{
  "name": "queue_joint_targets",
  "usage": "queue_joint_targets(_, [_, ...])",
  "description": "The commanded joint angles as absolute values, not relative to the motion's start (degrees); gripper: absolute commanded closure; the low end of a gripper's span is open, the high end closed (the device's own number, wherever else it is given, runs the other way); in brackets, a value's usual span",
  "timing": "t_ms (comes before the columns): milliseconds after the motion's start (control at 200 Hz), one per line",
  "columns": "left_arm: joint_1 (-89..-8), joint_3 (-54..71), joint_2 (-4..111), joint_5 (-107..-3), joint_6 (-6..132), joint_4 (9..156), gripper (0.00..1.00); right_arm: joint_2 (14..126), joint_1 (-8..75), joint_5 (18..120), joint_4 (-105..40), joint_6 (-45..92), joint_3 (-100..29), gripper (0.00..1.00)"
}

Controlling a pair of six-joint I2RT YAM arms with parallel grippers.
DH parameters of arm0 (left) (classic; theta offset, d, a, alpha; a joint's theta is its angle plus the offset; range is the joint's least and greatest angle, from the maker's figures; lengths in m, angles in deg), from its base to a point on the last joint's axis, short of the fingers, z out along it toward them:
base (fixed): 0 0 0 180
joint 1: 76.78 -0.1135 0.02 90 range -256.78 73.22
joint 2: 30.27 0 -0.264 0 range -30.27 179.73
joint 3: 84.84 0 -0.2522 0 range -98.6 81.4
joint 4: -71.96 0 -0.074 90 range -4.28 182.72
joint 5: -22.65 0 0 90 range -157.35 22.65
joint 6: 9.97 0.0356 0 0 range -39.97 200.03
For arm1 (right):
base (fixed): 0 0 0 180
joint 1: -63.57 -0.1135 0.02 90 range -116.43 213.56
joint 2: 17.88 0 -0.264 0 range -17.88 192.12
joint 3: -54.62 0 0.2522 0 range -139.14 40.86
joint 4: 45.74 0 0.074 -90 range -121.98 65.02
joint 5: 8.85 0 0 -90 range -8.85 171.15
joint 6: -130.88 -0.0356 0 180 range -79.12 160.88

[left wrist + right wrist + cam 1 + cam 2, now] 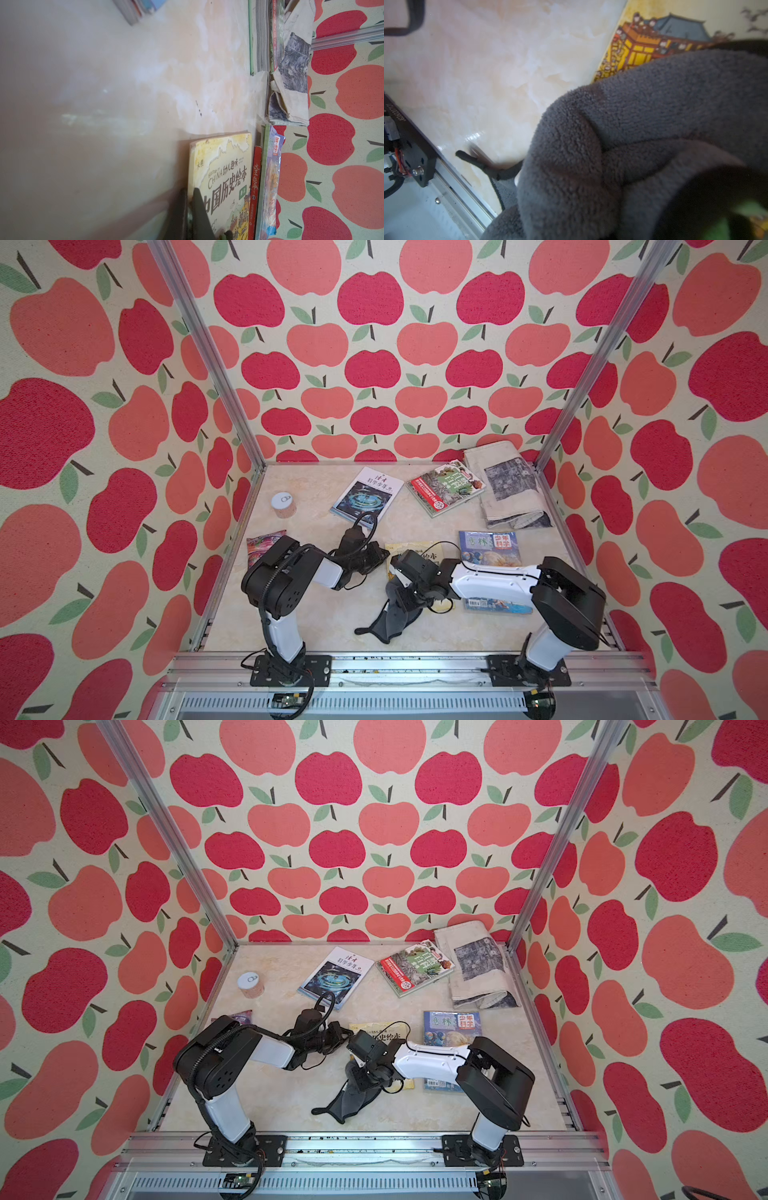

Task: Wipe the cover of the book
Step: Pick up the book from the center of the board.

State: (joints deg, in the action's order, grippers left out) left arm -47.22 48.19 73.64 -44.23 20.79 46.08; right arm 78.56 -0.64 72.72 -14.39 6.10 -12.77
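Far left: we see a can (284, 505) and a snack bag (262, 543) near the wall, well apart from the work.
Left claw: the left claw (190, 193) is closed with the yellow book's edge between its jaws. Its tips sit at the left edge of the yellow book, and we judge that it is pinning the book down.
Task's thing: the yellow book (428, 551) lies flat on the table (316, 614), centre front, between the two arms and partly hidden by the right wrist.
Right claw: the right claw (400, 598) is clamped on a dark grey cloth (390, 624) over the book's near left corner. Much of the cloth trails off the book onto the table.
Right neighbour: a blue book (490, 547) lies just beside the yellow one, under the right arm.
Risk, sliding: we think a hard stroke could drag the book along if the left tips slip off its edge.
Risk, missed cover: with so much cloth hanging loose, only a small patch may rub the cover.
Risk, collision: the wrists sit close together, so a stroke toward the left could knock one claw into the other.
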Motion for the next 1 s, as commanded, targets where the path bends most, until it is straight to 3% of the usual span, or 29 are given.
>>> queue_joint_targets(0, [-46.63,49.26,74.90,-44.93,19.56,48.11,1.00,80.12,-1.30,70.63,-14.39,6.15,-13.46,0.99])
queue_joint_targets(305, [-46.11,49.17,74.61,-44.58,19.39,48.19,1.00,84.61,6.40,70.16,-15.25,9.60,-16.69,0.99])
queue_joint_targets(565, [-44.83,49.23,74.25,-44.66,18.86,48.33,1.00,94.54,13.00,66.99,-13.13,13.56,-27.05,1.00])
queue_joint_targets(996, [-46.45,48.54,75.16,-43.62,18.86,47.96,1.00,82.76,2.49,66.76,-15.90,8.51,-13.31,0.99])
